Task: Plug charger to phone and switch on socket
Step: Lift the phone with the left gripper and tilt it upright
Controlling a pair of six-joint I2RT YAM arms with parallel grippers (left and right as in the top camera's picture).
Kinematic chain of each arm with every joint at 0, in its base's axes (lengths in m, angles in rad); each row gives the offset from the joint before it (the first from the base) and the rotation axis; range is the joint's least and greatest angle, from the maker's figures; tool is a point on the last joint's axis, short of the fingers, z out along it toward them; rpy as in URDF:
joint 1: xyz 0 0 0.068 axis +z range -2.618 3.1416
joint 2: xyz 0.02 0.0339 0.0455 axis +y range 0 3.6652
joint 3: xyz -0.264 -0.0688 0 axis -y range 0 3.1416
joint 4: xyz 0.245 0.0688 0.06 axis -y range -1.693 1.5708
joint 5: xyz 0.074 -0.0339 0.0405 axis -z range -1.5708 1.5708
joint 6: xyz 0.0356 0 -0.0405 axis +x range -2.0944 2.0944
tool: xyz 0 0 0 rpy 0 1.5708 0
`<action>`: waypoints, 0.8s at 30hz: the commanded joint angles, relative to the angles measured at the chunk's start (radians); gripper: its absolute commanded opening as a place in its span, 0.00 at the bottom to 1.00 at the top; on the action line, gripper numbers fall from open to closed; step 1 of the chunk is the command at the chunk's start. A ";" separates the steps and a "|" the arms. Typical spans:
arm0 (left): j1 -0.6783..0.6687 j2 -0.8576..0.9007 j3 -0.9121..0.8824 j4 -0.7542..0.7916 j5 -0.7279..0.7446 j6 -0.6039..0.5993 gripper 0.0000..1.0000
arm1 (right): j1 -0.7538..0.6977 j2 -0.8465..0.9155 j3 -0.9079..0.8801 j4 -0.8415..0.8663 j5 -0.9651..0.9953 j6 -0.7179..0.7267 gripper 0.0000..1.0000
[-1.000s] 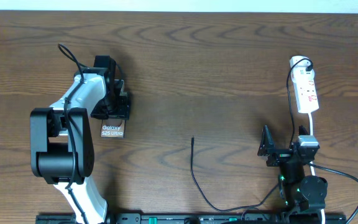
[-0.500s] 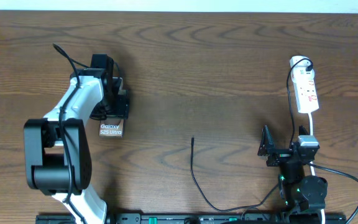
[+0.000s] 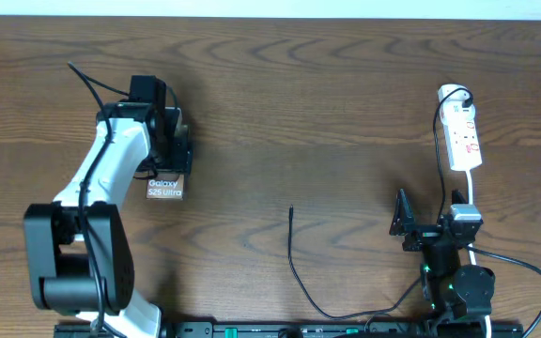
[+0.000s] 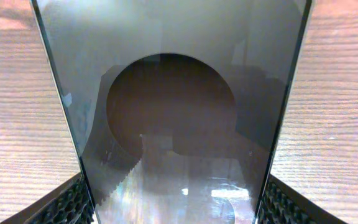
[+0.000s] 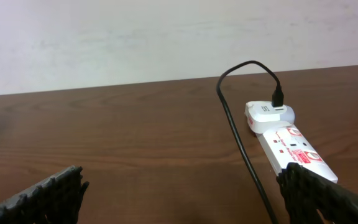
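Note:
The phone, its white "Galaxy S25 Ultra" label showing, is gripped by my left gripper at the left of the table. In the left wrist view its glossy face fills the frame between the two black pads, which press on its edges. The charger cable lies loose at the centre front, its plug tip pointing away. The white socket lies at the far right, also seen as the socket with a black lead running into its white adapter. My right gripper stands open and empty just in front of it.
The brown wooden table spreads between the two arms. A white cord runs from the socket past my right gripper toward the front edge. A black rail lines the front edge. A pale wall lies beyond the far edge.
My left arm has swung toward the far left, carrying the phone a little further from the front edge. The right arm, cable and socket have not moved.

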 commanded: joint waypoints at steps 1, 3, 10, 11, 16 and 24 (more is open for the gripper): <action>0.004 -0.069 0.003 -0.003 -0.008 -0.013 0.08 | 0.008 -0.003 -0.001 -0.004 -0.006 0.014 0.99; 0.004 -0.094 0.003 -0.002 -0.008 -0.013 0.07 | 0.008 -0.003 -0.001 -0.004 -0.006 0.014 0.99; 0.004 -0.185 0.003 -0.003 -0.008 -0.014 0.07 | 0.008 -0.003 -0.001 -0.004 -0.006 0.014 0.99; 0.004 -0.198 0.003 -0.003 -0.008 -0.018 0.07 | 0.008 -0.003 -0.001 -0.004 -0.006 0.014 0.99; 0.004 -0.247 0.003 -0.002 0.015 -0.028 0.07 | 0.008 -0.003 -0.001 -0.004 -0.006 0.014 0.99; 0.004 -0.294 0.003 -0.003 0.023 -0.080 0.08 | 0.008 -0.003 -0.001 -0.004 -0.006 0.014 0.99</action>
